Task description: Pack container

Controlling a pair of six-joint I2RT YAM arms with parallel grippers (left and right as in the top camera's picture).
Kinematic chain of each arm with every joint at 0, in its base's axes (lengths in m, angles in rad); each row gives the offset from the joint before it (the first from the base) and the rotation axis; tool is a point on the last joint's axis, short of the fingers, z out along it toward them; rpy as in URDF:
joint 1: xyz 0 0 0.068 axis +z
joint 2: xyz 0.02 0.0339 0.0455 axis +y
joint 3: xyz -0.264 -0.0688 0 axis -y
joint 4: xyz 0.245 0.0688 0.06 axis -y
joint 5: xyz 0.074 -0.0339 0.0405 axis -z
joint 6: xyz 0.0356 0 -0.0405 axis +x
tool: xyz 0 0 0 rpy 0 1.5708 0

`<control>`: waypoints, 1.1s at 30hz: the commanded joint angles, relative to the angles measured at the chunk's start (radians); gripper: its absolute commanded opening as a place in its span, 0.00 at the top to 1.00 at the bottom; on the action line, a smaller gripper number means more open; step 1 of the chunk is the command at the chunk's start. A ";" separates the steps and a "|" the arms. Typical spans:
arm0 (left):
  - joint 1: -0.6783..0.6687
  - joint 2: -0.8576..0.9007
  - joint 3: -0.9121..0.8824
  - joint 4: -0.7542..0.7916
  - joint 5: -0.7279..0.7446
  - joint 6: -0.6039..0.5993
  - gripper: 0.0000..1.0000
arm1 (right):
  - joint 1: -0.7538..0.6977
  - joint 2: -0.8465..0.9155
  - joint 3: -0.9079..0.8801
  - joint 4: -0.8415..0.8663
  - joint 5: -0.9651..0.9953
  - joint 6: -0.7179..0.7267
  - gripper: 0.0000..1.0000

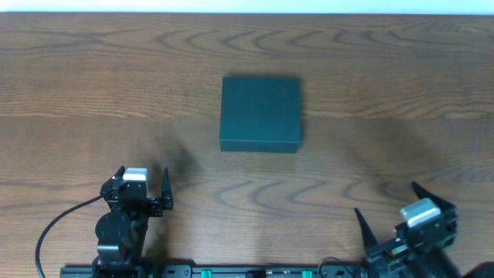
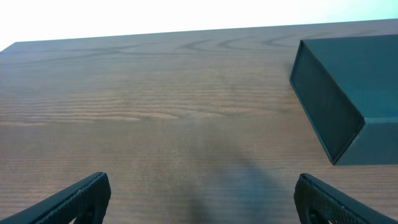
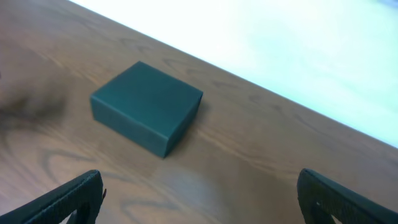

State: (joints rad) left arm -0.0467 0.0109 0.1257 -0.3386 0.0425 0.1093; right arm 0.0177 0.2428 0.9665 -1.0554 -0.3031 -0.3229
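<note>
The container [image 1: 260, 113] is a dark teal box lying flat with its lid down near the middle of the wooden table. It shows at the right edge of the left wrist view [image 2: 348, 93] and at upper left in the right wrist view [image 3: 147, 106]. My left gripper [image 1: 143, 184] sits near the front left edge, open, with only bare wood between its fingers [image 2: 68, 202]. At the front right, my right gripper [image 1: 387, 202] is open too and holds nothing. Both are well short of the box.
The brown wooden table [image 1: 93, 93] stretches around the box. Its far edge meets a white surface [image 1: 247, 6]. A black cable [image 1: 58, 224] loops beside the left arm's base.
</note>
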 commanded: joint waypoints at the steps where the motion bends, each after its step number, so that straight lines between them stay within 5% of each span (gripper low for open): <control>1: -0.001 -0.006 -0.022 -0.008 0.002 0.014 0.05 | -0.013 -0.114 -0.146 0.069 -0.022 0.002 0.01; 6: -0.001 -0.006 -0.022 -0.007 0.002 0.014 0.05 | -0.014 -0.239 -0.362 0.192 -0.023 0.042 0.01; 20: -0.001 -0.006 -0.022 -0.008 0.002 0.014 0.04 | -0.014 -0.237 -0.718 0.385 -0.016 0.122 0.01; 33: -0.001 -0.006 -0.022 -0.008 0.002 0.014 0.05 | -0.014 -0.237 -0.804 0.419 0.000 0.135 0.01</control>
State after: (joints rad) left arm -0.0467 0.0101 0.1257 -0.3386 0.0448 0.1093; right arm 0.0093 0.0143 0.1669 -0.6376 -0.3134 -0.2058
